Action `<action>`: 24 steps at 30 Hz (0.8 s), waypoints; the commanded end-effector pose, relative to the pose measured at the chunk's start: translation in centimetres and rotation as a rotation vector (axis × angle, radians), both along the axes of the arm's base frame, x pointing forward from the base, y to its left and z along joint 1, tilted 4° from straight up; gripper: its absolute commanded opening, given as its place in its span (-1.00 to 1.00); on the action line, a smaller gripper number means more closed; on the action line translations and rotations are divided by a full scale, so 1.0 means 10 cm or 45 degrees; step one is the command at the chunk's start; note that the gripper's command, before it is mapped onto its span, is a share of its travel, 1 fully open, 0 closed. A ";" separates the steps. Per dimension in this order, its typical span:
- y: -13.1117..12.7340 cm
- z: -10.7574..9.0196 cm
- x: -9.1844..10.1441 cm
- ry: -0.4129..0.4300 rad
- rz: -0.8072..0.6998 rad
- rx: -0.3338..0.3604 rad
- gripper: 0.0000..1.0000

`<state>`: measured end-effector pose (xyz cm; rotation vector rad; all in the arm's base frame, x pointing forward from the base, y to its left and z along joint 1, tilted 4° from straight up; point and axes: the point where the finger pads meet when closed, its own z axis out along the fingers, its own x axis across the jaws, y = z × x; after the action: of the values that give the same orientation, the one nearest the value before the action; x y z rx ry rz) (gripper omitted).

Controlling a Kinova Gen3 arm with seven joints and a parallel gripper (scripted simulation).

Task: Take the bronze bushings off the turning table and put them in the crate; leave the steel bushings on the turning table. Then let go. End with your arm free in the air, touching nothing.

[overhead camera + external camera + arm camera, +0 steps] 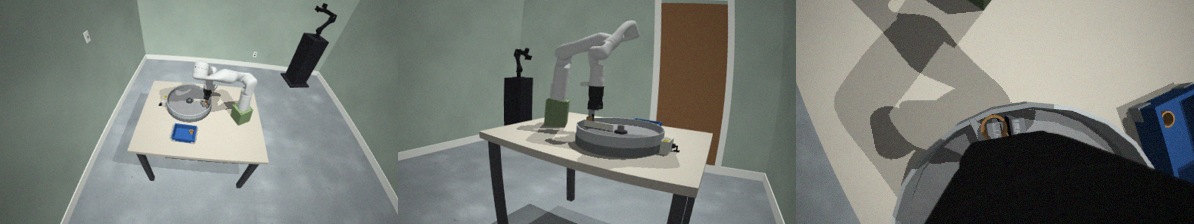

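My gripper (207,100) (591,115) (1002,124) is shut on the wall of a bronze bushing (589,119) (983,127), one finger inside its ring and one outside. It holds this bushing raised near the rim of the grey round turning table (181,108) (617,142) (941,190). Small grey shapes show below the fingers in the top view, too small to tell apart as steel bushings. The blue crate (181,133) (651,121) (1153,137) has another bronze bushing (191,130) (1168,119) inside it.
A pale bar (598,125) crosses part of the turning table beside my fingers, towards a central hub (189,101) (620,129). The raised rim runs all round. A small box (666,146) stands outside the rim. The arm's green base (241,114) (556,113) is on the table.
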<state>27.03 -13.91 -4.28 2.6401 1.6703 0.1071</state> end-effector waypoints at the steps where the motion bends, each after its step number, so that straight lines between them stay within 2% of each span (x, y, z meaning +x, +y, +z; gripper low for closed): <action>1: 0.01 0.01 0.01 -0.003 0.001 0.001 -1.00; 24: 0.00 0.08 0.00 -0.002 0.000 0.001 -1.00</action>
<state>26.98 -13.87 -3.50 2.6399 1.6710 0.1087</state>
